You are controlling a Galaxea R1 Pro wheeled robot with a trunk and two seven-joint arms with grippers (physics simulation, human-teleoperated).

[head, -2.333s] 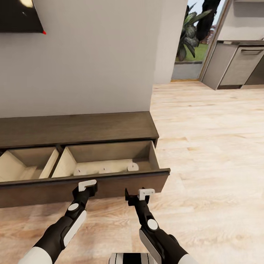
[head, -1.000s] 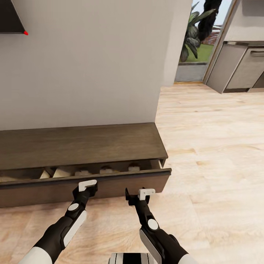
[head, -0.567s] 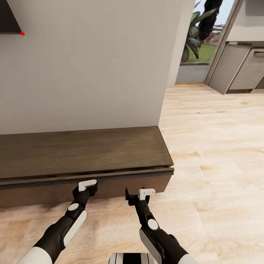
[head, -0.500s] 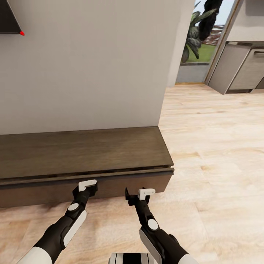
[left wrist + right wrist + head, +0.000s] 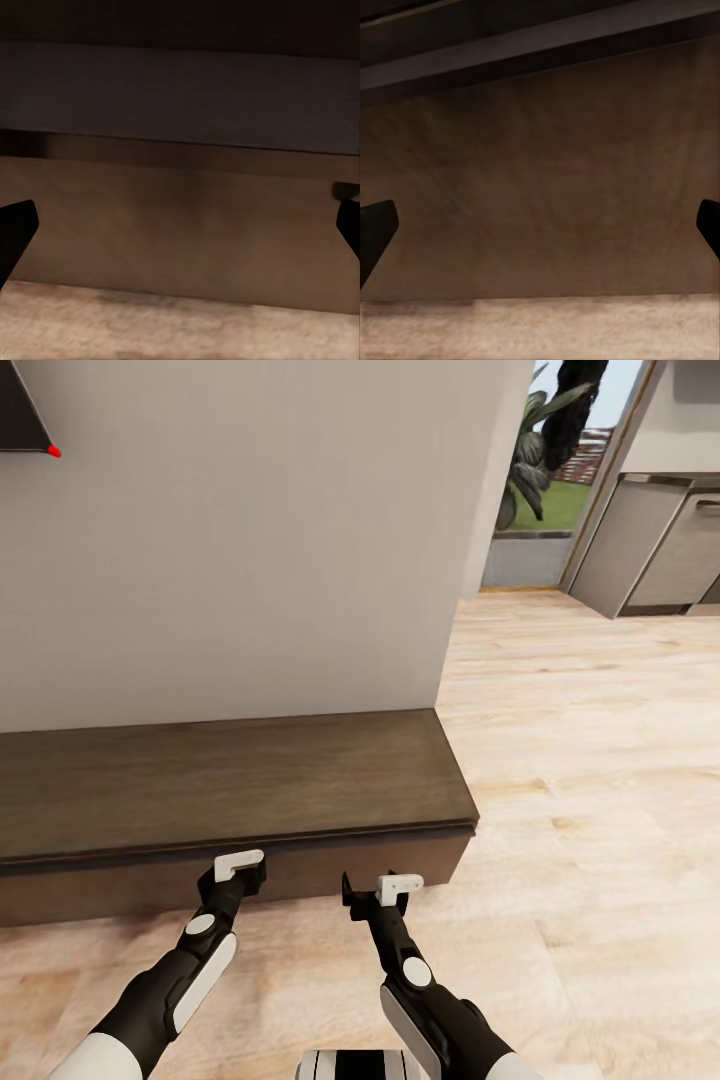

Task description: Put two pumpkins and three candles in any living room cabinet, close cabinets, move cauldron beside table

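Note:
The long low dark-brown cabinet stands against the wall with its drawer fronts flush under the plank top. My left gripper and right gripper both rest against the drawer front, open and holding nothing. Up close, the brown drawer front spans the left wrist view between spread fingertips, and the same front spans the right wrist view. The pumpkins, candles, cauldron and table are out of view.
A grey wall rises behind the cabinet, with a TV corner at the upper left. Light wood floor stretches to the right toward a glass door with plants and grey kitchen cabinets.
The open drawers, with candles lying in the right one, have slid shut as the view moved toward the cabinet. Both grippers stayed against the drawer front.

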